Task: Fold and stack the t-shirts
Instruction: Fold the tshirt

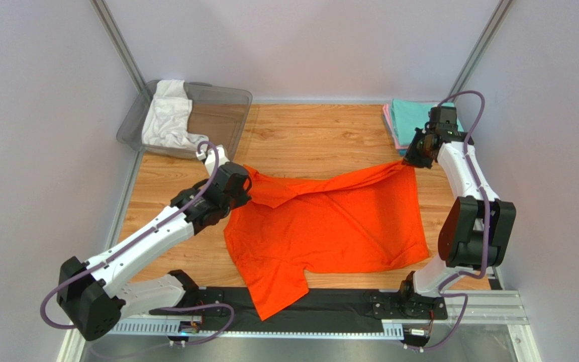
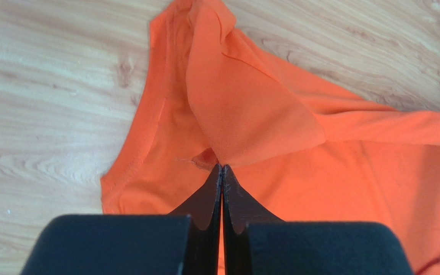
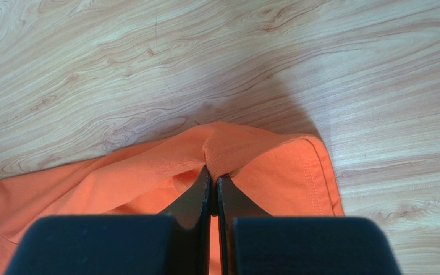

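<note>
Pale wood table holds the orange shirt, spread at its middle. Its far left corner is clamped by the left gripper, its far right corner by the right gripper (fingers pressed tight on cloth). A white shirt lies in the grey bin. A teal shirt, seemingly on a pink shirt, lies far right.

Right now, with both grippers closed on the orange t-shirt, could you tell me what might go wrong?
The left gripper and right gripper each pinch only a small fold of the orange t-shirt, so it could slip free under tension. Its near sleeve lies over the black base strip and might snag. The right gripper sits close to the folded teal t-shirt and could nudge it.
</note>
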`<state>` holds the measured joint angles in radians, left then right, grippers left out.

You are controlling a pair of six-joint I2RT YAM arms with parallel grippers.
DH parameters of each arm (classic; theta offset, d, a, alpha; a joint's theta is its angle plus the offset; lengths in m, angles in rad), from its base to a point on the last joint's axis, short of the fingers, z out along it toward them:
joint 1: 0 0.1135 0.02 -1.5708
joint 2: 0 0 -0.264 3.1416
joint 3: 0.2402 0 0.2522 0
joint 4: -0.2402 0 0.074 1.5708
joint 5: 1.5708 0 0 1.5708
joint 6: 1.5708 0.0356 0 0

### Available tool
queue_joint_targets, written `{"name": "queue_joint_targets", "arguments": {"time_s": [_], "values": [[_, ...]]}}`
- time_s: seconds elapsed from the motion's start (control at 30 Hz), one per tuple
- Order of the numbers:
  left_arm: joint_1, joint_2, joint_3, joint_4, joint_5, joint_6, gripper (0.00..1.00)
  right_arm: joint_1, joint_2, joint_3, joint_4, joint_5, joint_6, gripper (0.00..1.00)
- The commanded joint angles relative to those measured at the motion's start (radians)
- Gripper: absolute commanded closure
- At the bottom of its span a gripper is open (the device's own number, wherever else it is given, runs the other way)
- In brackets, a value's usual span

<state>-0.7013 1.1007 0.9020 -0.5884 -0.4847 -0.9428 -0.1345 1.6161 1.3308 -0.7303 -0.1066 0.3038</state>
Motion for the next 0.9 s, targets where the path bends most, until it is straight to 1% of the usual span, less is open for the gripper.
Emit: {"name": "queue_joint_targets", "arguments": {"time_s": [0.0, 0.07, 0.3, 0.43, 0.6, 0.7, 0.73, 0.87], "values": [[-0.044, -0.064, -0.027, -0.051, -0.038, -0.093, 1.0, -0.01, -0.024, 0.048, -0.014, 0.004, -0.031, 1.0], [-0.069, -0.084, -0.044, -0.05, -0.023, -0.128, 1.0, -0.013, -0.022, 0.051, -0.017, 0.005, -0.032, 1.0], [-0.219, -0.134, -0.115, -0.062, 0.0, -0.203, 1.0, -0.016, -0.019, 0.056, -0.017, 0.005, -0.052, 1.0], [-0.27, -0.159, -0.143, -0.086, -0.018, -0.246, 1.0, -0.017, -0.016, 0.044, -0.017, 0.011, -0.06, 1.0], [-0.27, -0.186, -0.172, -0.152, -0.049, -0.287, 1.0, -0.019, -0.012, 0.015, -0.015, 0.045, -0.063, 0.98], [-0.27, -0.211, -0.19, -0.152, -0.022, -0.291, 1.0, -0.02, -0.016, -0.008, -0.024, 0.087, -0.06, 0.98], [-0.27, -0.22, -0.196, -0.152, -0.014, -0.289, 1.0, -0.02, -0.019, -0.016, -0.024, 0.1, -0.058, 0.96], [-0.27, -0.233, -0.233, -0.146, 0.017, -0.304, 1.0, -0.022, -0.035, -0.076, -0.027, 0.105, -0.055, 0.94]]}}
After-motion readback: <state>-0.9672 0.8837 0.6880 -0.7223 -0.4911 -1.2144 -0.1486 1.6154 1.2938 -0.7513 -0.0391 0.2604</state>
